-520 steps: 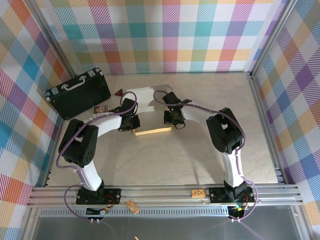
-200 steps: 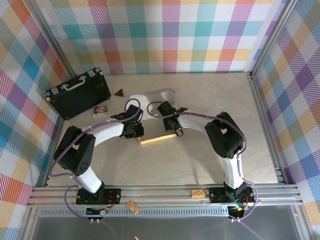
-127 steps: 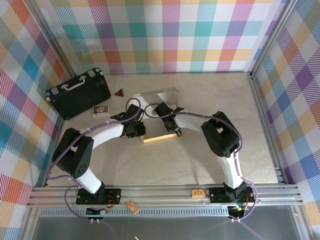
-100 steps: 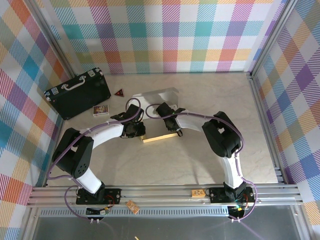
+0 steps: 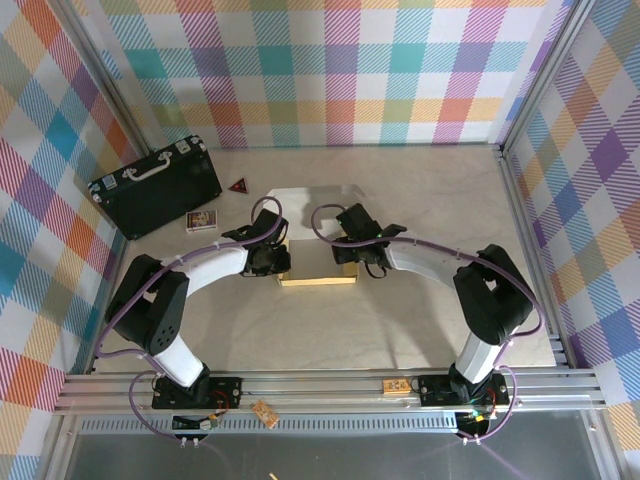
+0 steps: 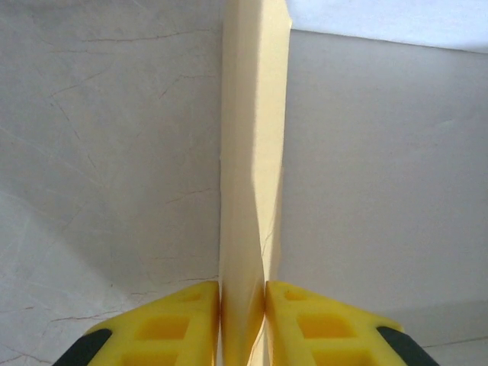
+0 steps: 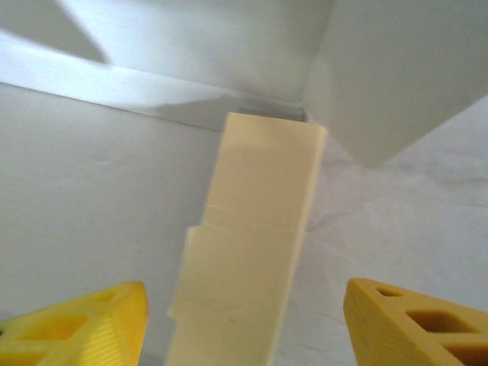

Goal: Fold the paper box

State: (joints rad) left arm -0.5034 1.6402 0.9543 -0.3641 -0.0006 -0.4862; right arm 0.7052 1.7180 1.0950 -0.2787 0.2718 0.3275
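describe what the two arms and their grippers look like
Both the left arm and right arm have white curved link shells joined by chunky black joint housings, with a thin purple cable looping along each. The left gripper and right gripper carry bright yellow plastic fingers with moulded hollow pockets; black parts show at the left fingers' bases.

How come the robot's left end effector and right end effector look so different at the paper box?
The left end effector is pinched shut on a tan flap of the paper box; the right end effector is wide open. The left one's fingers press the cardboard from both sides; the right one's stand apart from the tan strip between them. Both have yellow fingers, and both are at the box.
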